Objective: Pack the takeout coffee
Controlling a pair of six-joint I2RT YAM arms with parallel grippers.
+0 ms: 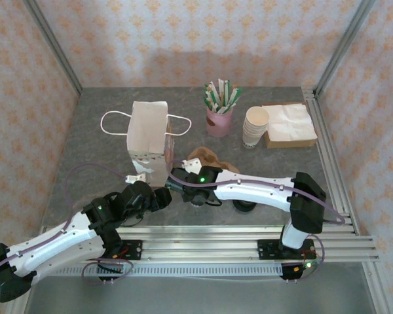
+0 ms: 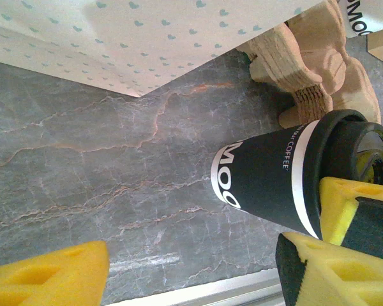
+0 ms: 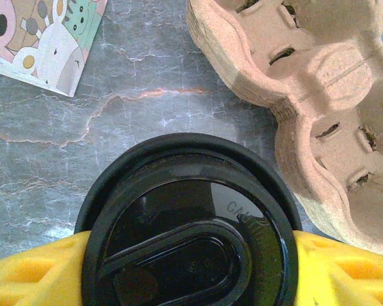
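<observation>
takeout coffee [image 2: 262,185] sleeve reads "moo" and "coffee".

coffee cup [image 3: 188,223] cropped below, carrier [image 3: 319,95] cropped right

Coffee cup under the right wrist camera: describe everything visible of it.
The takeout coffee cup is dark, with a white band and lettering, under a black domed lid with a sip flap. It appears upright on the grey marbled table, close beside the moulded-pulp carrier, between the yellow pads of the right gripper; whether they press it is unclear.
</observation>
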